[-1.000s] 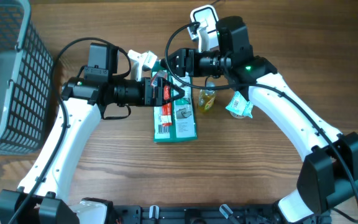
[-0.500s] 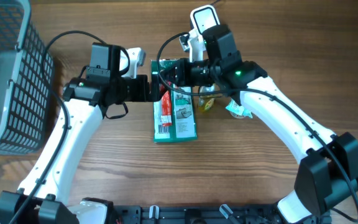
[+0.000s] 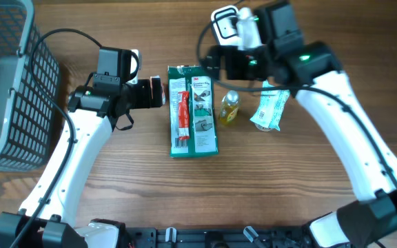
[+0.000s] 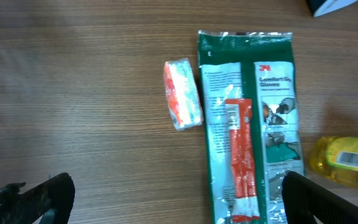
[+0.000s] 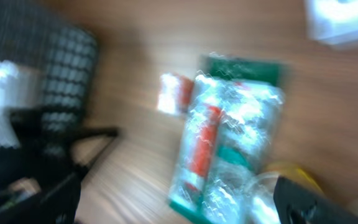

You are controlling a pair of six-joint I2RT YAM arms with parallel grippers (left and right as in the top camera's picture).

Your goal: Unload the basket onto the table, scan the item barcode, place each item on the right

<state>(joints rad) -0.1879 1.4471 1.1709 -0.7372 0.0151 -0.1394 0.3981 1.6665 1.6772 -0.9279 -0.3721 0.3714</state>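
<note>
Glove pack (image 3: 193, 110) lies flat mid-surface, label up, nothing holding it. Left to right: basket (image 3: 43, 89) at the edge. Left end effector (image 3: 158, 91) spread wide, empty. Small red-white packet (image 4: 182, 93) just beside the pack. Then yellow bottle (image 3: 229, 109) and pouch (image 3: 269, 110). Right end effector (image 5: 176, 193): view blurred, fingers apart, empty. 1 second ago both crowded the pack's top end; both have backed off. Likely no pick made, so the scan needs a fresh grasp.

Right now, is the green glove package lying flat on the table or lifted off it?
Lying flat, printed front up: the green glove package shows its whole face against the table, and nothing grips it.
</note>
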